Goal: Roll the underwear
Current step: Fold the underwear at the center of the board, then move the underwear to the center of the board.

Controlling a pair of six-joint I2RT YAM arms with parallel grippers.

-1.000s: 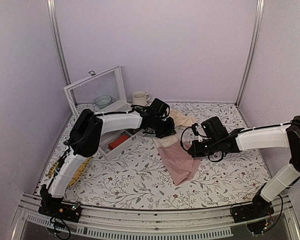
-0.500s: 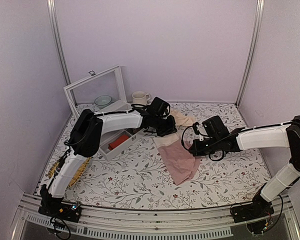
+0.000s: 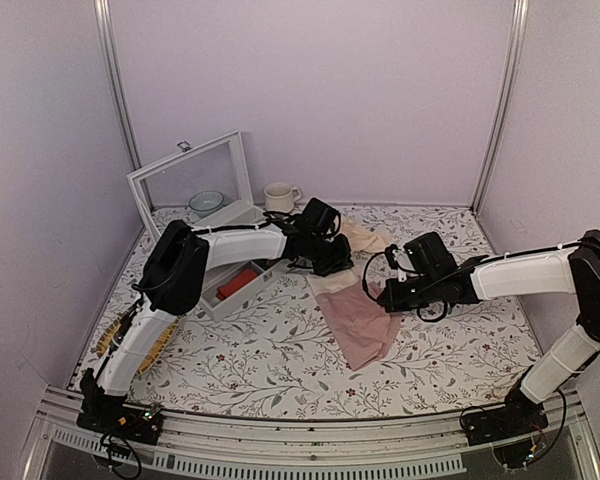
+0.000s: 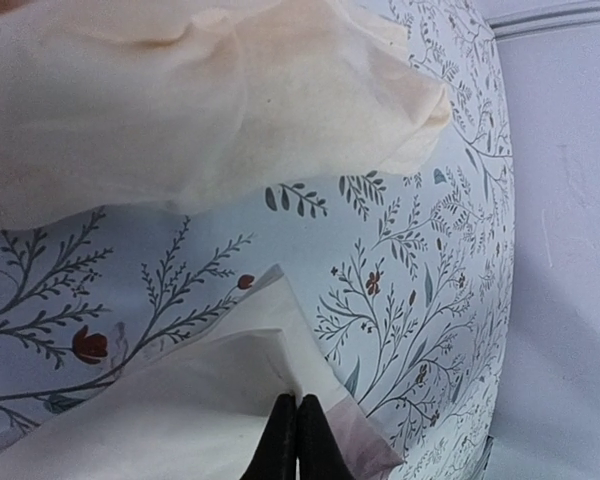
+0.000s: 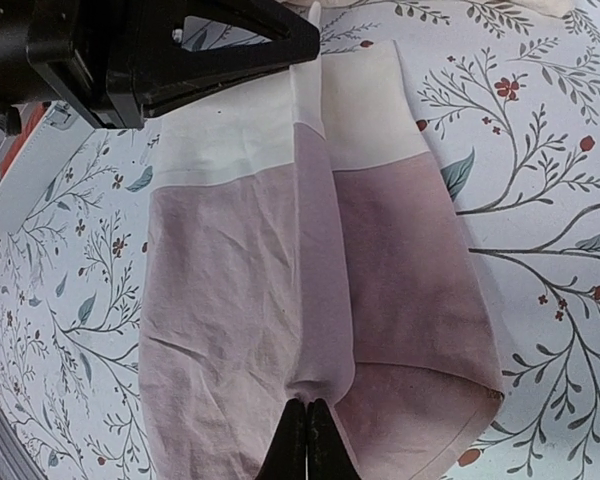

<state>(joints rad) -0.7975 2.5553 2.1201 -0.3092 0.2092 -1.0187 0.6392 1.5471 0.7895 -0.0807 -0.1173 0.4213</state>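
Observation:
The underwear (image 3: 355, 320) lies on the flowered table, dusty pink with a cream waistband (image 5: 240, 130) at its far end. One side is folded lengthwise over the middle. My left gripper (image 4: 297, 405) is shut on a raised fold of the waistband (image 4: 230, 390), at the garment's far end (image 3: 332, 268). My right gripper (image 5: 307, 410) is shut on a pinch of the pink fabric (image 5: 320, 300) along the folded edge, on the right side of the underwear (image 3: 385, 300). In the right wrist view the left gripper's black body (image 5: 160, 60) fills the top left.
A plain beige cloth (image 3: 365, 238) lies just behind the underwear. To the left, a white box (image 3: 230, 295) with its glass lid (image 3: 195, 180) raised holds a red bundle (image 3: 238, 282). A mug (image 3: 278, 195) and a bowl (image 3: 206, 202) stand at the back.

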